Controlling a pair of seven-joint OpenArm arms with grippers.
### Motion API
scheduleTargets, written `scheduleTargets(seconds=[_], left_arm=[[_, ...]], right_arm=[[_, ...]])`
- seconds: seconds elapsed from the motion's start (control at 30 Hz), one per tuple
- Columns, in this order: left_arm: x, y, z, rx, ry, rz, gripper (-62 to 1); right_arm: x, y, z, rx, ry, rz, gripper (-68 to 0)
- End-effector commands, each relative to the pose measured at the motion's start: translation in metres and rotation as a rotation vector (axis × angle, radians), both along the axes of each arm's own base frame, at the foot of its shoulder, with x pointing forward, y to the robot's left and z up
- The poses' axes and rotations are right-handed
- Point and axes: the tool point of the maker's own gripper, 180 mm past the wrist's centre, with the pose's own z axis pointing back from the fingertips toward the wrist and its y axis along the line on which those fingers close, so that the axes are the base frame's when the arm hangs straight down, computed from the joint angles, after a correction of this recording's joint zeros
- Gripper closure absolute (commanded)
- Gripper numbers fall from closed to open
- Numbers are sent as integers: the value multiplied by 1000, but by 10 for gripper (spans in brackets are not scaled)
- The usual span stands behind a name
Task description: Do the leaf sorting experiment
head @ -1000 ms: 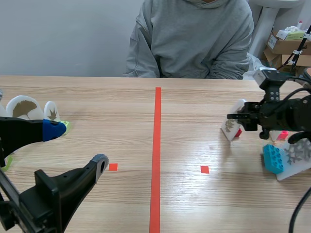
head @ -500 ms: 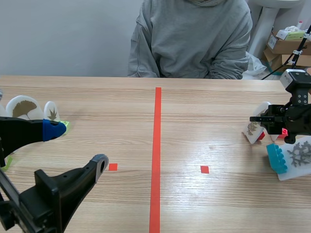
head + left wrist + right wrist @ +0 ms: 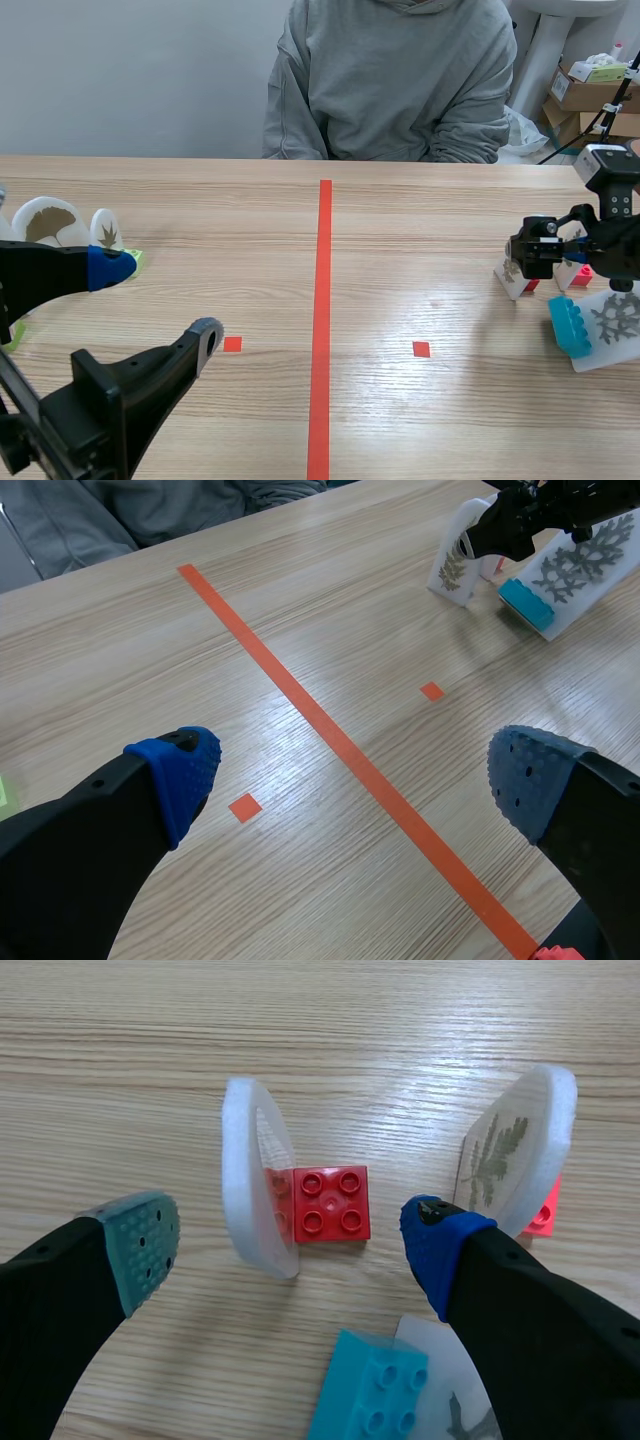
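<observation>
A white leaf disc [image 3: 255, 1190] stands upright in a red brick [image 3: 325, 1205] on the table, between the fingers of my open right gripper [image 3: 288, 1245], which do not touch it. In the scene view this disc [image 3: 512, 272] stands at the far right under the right gripper [image 3: 548, 255]. Just beyond stands a disc with a fern-like leaf [image 3: 515, 1150] on a pink brick [image 3: 545, 1215]. A teal brick [image 3: 568, 325] carries a disc with a feathery leaf [image 3: 612, 325]. My left gripper [image 3: 160, 300] hangs open over the near left, holding nothing.
At the far left stand a ginkgo-leaf disc [image 3: 45, 222] and a maple-leaf disc [image 3: 106, 230] by a green brick [image 3: 135, 258]. A person in a grey hoodie [image 3: 390, 80] sits across the table. Cardboard boxes [image 3: 590, 90] are behind at the right.
The right gripper carried the red-brick disc to the right, set it down beside the other discs and opened. The left arm has not moved.
</observation>
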Motion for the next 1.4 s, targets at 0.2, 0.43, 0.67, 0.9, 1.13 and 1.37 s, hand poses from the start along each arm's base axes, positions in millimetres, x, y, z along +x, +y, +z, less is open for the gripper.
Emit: scheduleTargets(seconds=[0.2,0.43,0.67,0.9,1.13,1.37], left_arm=[[2,-4,12,-32,-32,0,-572],[2,-4,12,-33,-32,0,-572],[2,-4,12,-33,-32,0,-572],[2,-4,13,-34,-35,0,-572],[2,-4,13,-34,-35,0,-572],[2,-4,13,-34,-35,0,-572]], right_arm=[[9,1,22,-33,-35,56,-667],[16,13,53,-40,-80,106,-667],[3,43,116,-84,-217,274,-667],[-60,76,163,-83,-380,476,-667],[-112,75,169,-34,-384,468,-667],[-139,60,140,-34,-260,429,-665]])
